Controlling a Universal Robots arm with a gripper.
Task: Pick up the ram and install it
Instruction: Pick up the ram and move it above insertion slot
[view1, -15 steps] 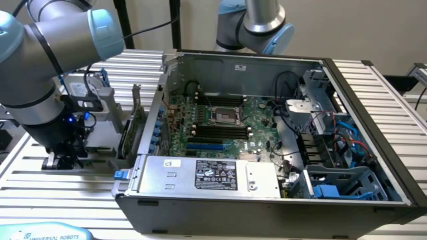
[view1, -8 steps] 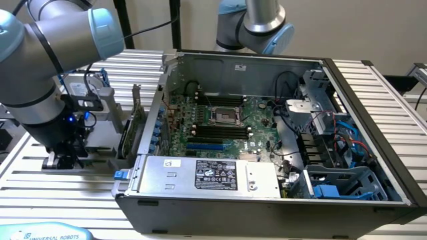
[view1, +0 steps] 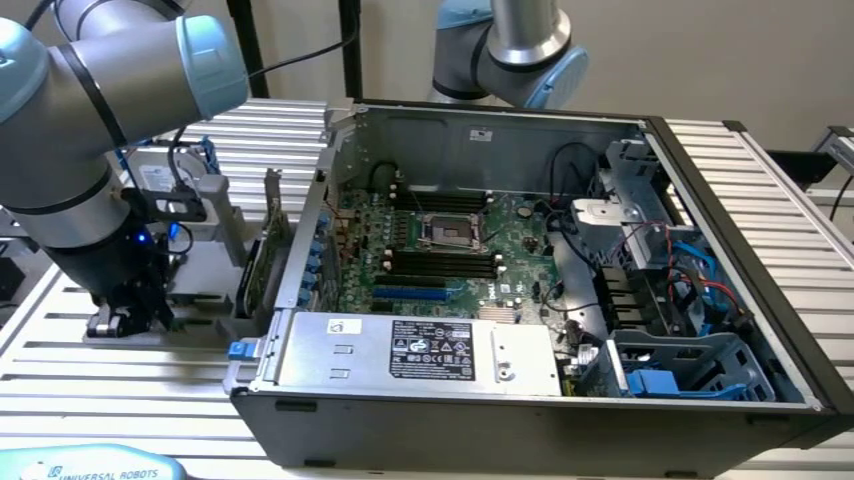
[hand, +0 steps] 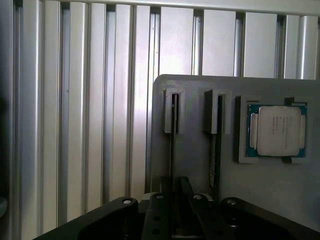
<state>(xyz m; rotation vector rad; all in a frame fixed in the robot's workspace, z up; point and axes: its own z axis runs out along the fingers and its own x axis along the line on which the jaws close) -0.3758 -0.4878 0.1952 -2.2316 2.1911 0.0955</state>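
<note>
While low over the ram (hand: 173, 112) in its grey holder (hand: 195, 155), tool (hand: 175, 186) astride it, grip unclear; 2nd stick (hand: 214, 160), CPU (hand: 277, 131) beside.

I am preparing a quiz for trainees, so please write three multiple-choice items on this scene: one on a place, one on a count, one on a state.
1. Where is the tool relative to the case?
A) inside it
B) outside it, at the gray holder, on the exterior view's left
C) on its rear wall

2. How many narrow slots does the holder have beside the CPU?
A) one
B) four
C) two

3. In what state is the case?
A) open, motherboard showing
B) closed by a panel
C) upside down

Answers: 1 B, the arm reaches down to the holder outside the case. 2 C, the wrist view shows two slots next to the CPU. 3 A, the motherboard is seen from above.
</note>
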